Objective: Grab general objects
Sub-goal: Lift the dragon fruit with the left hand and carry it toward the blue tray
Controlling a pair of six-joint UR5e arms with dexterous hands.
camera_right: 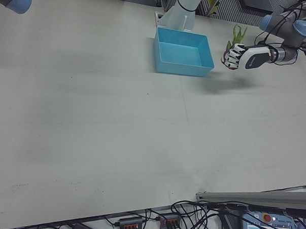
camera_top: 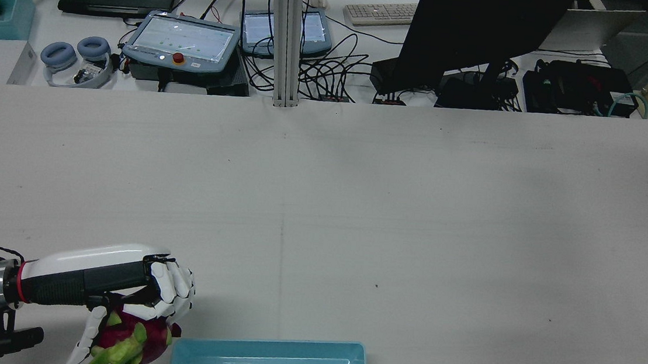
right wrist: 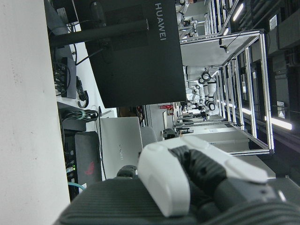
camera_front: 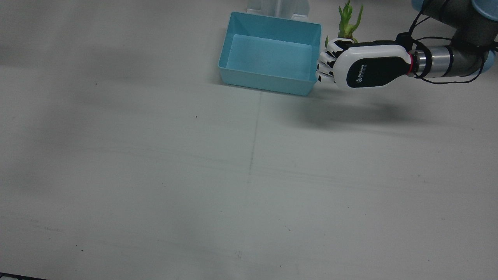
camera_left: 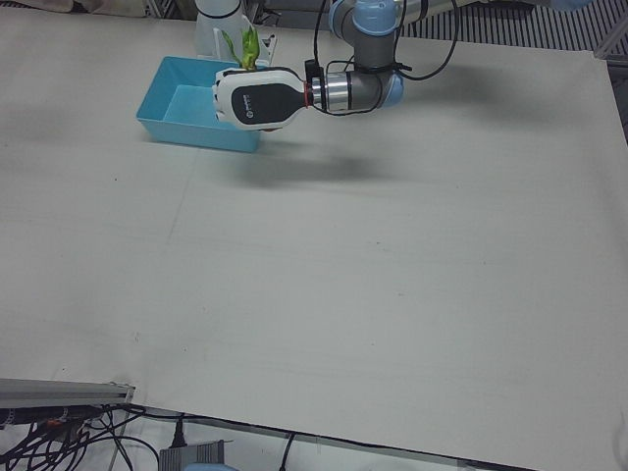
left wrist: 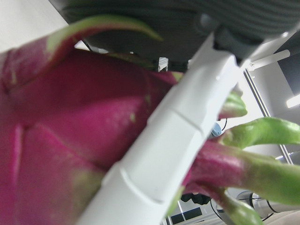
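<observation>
My left hand (camera_front: pixel 350 62) is shut on a magenta dragon fruit with green leaf tips (camera_front: pixel 346 19) and holds it above the table, just beside the short end of the light blue bin (camera_front: pixel 268 82). In the rear view the hand (camera_top: pixel 116 281) grips the fruit (camera_top: pixel 131 335) left of the bin (camera_top: pixel 269 344). The left hand view is filled by the fruit (left wrist: pixel 70 117) with a white finger (left wrist: pixel 159 154) across it. The bin's inside shows nothing. Of my right hand only part of a finger (right wrist: pixel 164 178) shows, in its own view.
The arm pedestal (camera_front: pixel 278 7) stands right behind the bin. Beyond the table's far edge are a black monitor (camera_top: pixel 478 25), two teach pendants (camera_top: pixel 181 37), a laptop, cables and an aluminium post (camera_top: pixel 285 38).
</observation>
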